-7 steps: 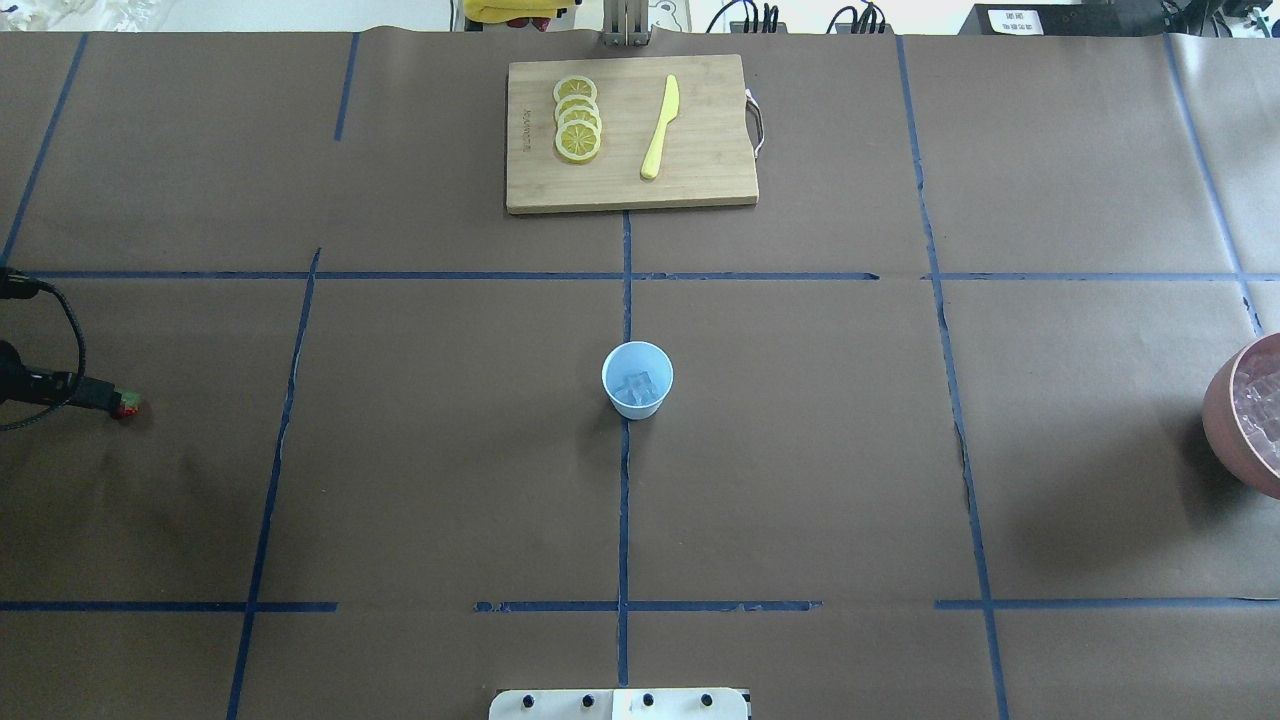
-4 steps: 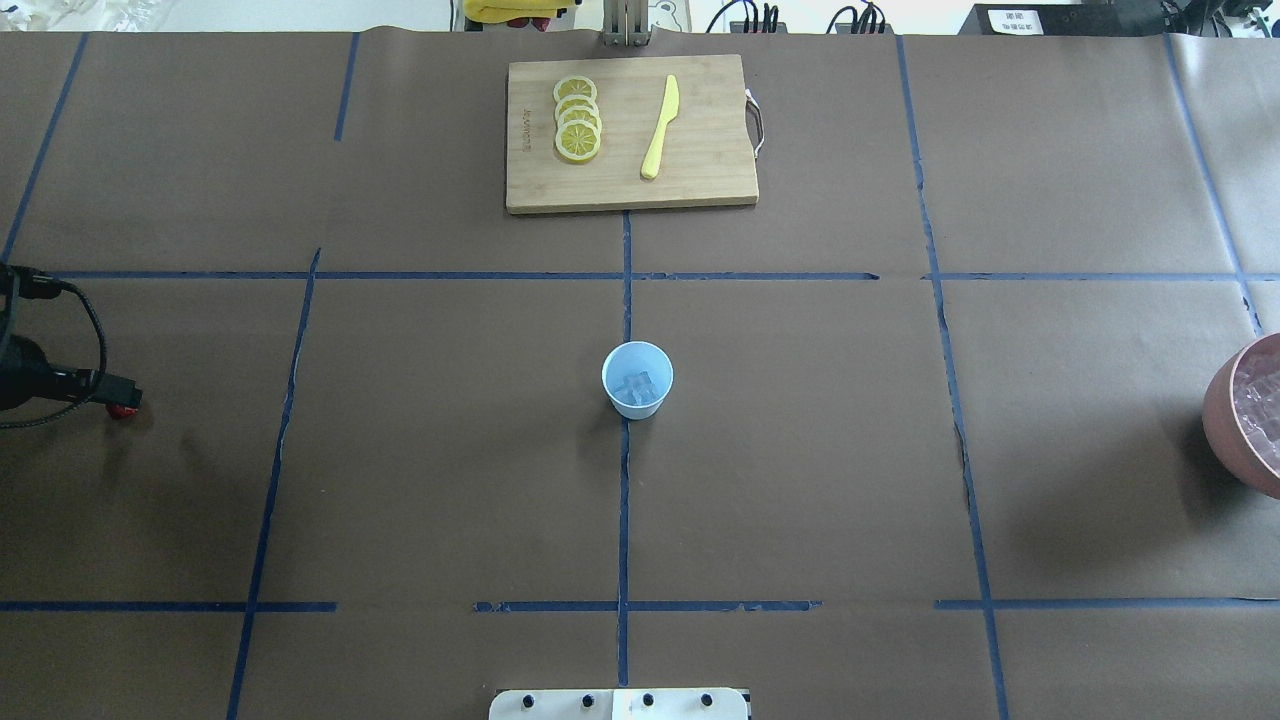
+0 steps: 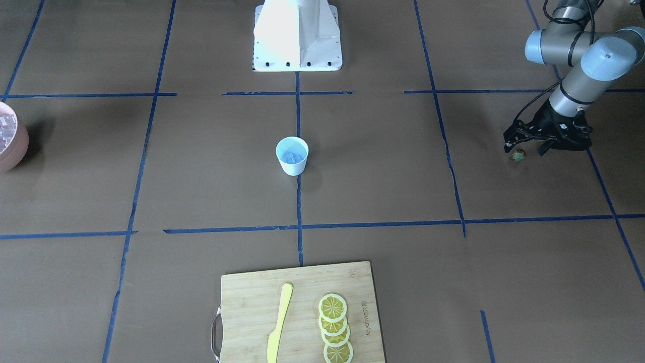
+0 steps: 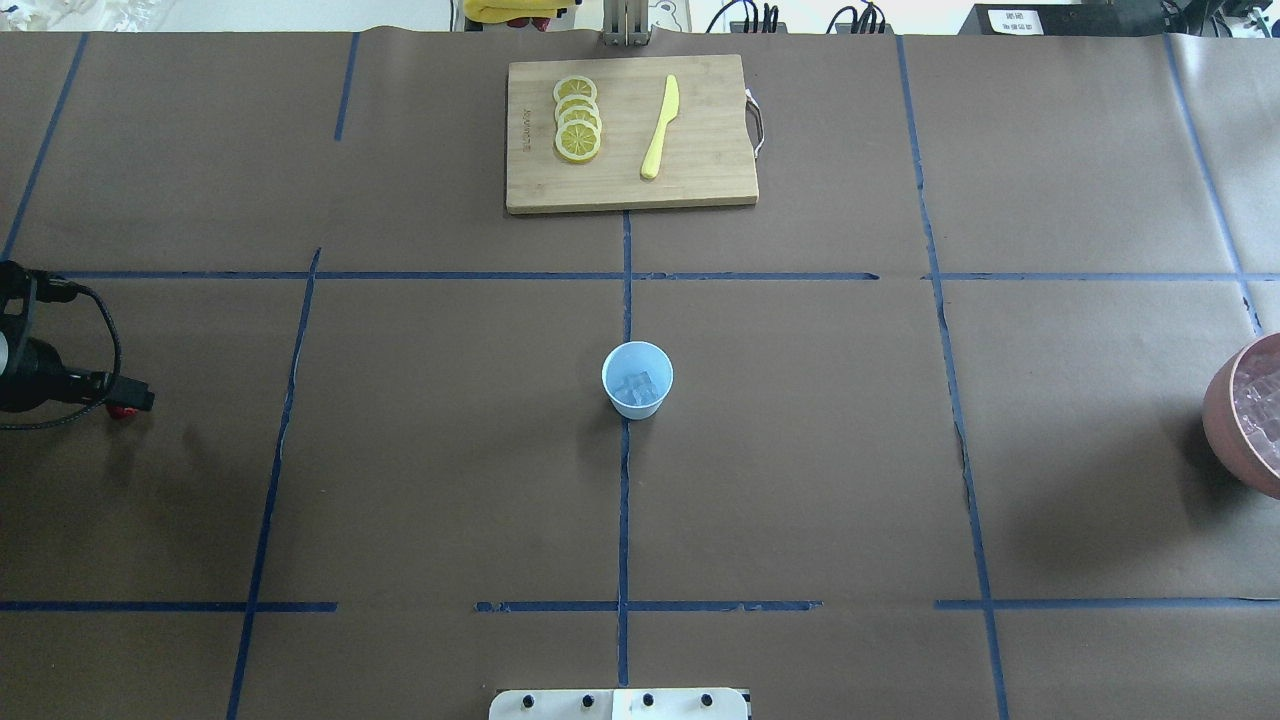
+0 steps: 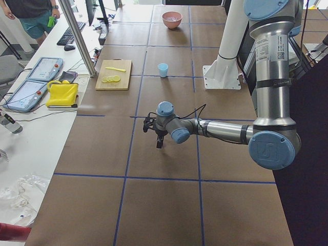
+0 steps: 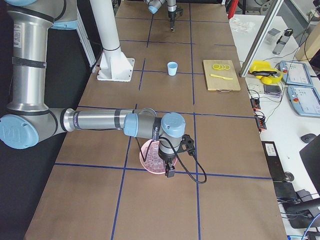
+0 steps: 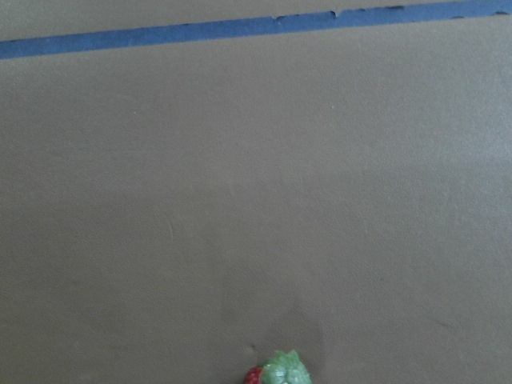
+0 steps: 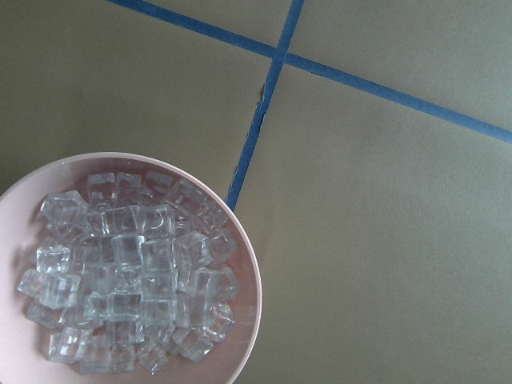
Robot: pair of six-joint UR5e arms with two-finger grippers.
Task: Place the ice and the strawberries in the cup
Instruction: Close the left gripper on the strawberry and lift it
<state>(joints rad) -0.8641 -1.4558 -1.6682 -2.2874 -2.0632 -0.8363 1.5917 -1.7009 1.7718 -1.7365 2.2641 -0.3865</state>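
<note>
Below the spread left gripper (image 3: 524, 149), strawberry (image 3: 518, 157) on table (image 3: 403, 176), cup (image 3: 293, 165) with ice (image 4: 638, 388) well apart, right gripper (image 6: 170, 172) near bowl (image 4: 1225, 420), state unclear.

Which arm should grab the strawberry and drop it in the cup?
Left. The left gripper hangs right beside the strawberry, and the cup already holds ice. The right arm is away over the bowl of ice, across the table from the berry.

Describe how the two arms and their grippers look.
The left arm and right arm are silver-grey metal tubes with rounded joints capped in light blue; an upright segment carries a small white label. The left gripper and right gripper are black, with thin black cables looping from the wrists.
</note>
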